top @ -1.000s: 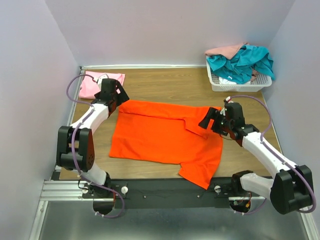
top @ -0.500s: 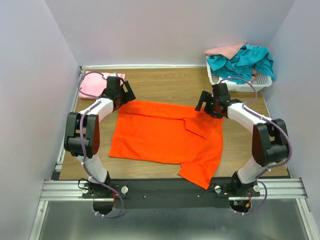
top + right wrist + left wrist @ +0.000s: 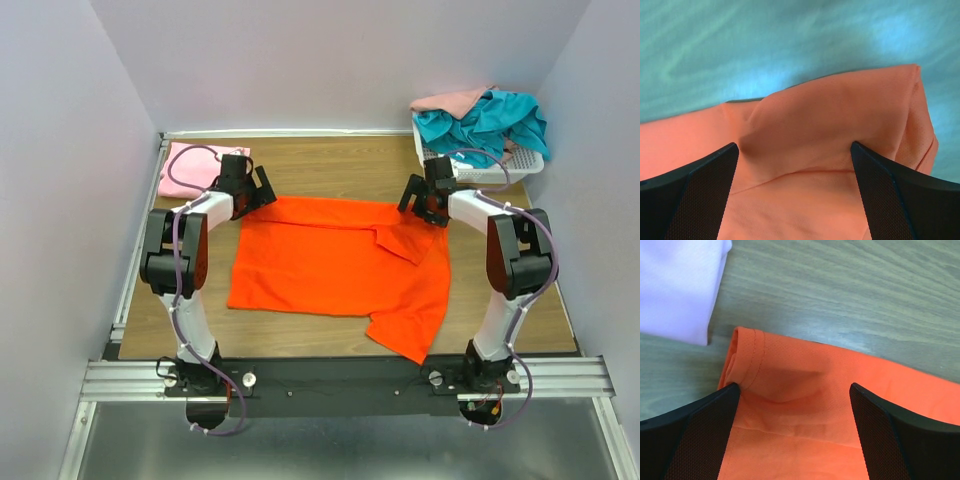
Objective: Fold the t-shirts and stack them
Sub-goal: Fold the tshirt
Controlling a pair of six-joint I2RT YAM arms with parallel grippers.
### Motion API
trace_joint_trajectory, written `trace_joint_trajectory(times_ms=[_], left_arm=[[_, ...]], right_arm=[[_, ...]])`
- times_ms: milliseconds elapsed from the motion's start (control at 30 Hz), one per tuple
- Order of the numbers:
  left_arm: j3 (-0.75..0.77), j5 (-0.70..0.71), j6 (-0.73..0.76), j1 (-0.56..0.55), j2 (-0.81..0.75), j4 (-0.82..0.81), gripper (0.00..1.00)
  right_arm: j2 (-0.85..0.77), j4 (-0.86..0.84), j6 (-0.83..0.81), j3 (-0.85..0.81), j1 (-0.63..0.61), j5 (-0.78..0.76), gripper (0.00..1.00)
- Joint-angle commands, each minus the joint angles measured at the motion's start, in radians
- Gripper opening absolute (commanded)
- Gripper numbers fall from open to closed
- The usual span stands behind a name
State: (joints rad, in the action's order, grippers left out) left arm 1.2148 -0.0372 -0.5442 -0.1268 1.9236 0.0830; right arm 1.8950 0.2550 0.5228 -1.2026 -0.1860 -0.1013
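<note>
The bright orange t-shirt (image 3: pixel 330 265) lies spread on the wooden table, with a flap folded over near its far right corner. My left gripper (image 3: pixel 262 190) is down on the shirt's far left corner, open, its fingers straddling the hemmed edge (image 3: pixel 747 352). My right gripper (image 3: pixel 420 205) stands open on the far right corner, with rumpled orange cloth (image 3: pixel 840 115) between its fingers. Each wrist view shows cloth in the wide gap, left gripper (image 3: pixel 795 387) and right gripper (image 3: pixel 795 147), unpinched. A light pink t-shirt (image 3: pixel 190 165) lies folded at the far left. Teal (image 3: pixel 490 120) and peach-pink (image 3: pixel 450 100) t-shirts fill the basket.
The white mesh basket (image 3: pixel 480 172) stands at the far right corner, just behind the right gripper. Walls close the table on three sides. The folded pink shirt (image 3: pixel 675 285) lies close to the left gripper's fingers. Bare wood (image 3: pixel 330 165) runs along the far edge.
Both arms have reached away from me to the shirt's far corners, grippers open throughout. The orange shirt has shifted slightly and rumpled at those corners.
</note>
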Motion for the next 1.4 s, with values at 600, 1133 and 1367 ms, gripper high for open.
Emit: trace_joint_trajectory(times_ms=[600, 1133, 1367], left_arm=[[-0.01, 0.028, -0.043, -0.03, -0.173, 0.058, 0.98], [-0.63, 0.247, -0.39, -0.085, -0.857, 0.366, 0.99], [-0.695, 0.224, -0.499, -0.085, -0.974, 0.481, 0.99]], right_arm=[[-0.197, 0.04, -0.046, 0.035, 0.042, -0.011, 1.0], [-0.668, 0.04, 0.065, 0.408, 0.04, -0.021, 1.0], [-0.666, 0.04, 0.063, 0.414, 0.04, -0.021, 1.0]])
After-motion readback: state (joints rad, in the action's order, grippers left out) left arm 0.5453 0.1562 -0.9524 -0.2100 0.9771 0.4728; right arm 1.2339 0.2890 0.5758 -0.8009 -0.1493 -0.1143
